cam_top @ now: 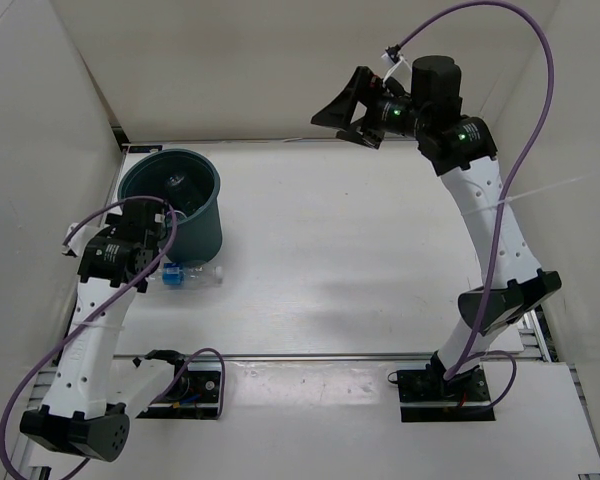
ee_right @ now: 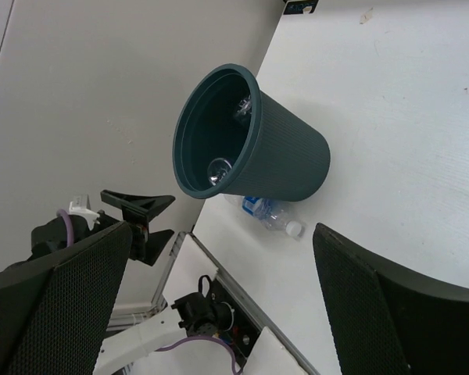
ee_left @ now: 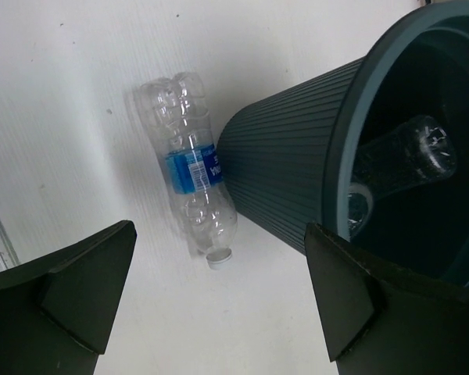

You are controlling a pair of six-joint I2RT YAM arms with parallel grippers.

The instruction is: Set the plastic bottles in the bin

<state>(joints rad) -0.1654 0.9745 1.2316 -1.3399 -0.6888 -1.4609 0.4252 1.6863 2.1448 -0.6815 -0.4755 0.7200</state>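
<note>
From the top view, the bin (cam_top: 202,236) stands at the far-left corner of the table (cam_top: 360,260). One blue-labelled bottle (cam_top: 192,276) lies on its side just against the bin's near wall. My left gripper (cam_top: 160,240) hangs above that spot with its jaws spread wide and nothing between them. I take that as the line-up for a pick. The right gripper (cam_top: 355,110) is raised over the far edge, also spread and empty, well clear of the left arm's work.

In the left wrist view, the bottle lies between my two fingers' lines, touching the ribbed wall, cap toward the camera. A clear bottle inside the bin (ee_left: 406,156) leans against the wall, so part of the job looks done.

The right wrist view looks across at bin and bottle from afar. This arm appears parked as an onlooker.
</note>
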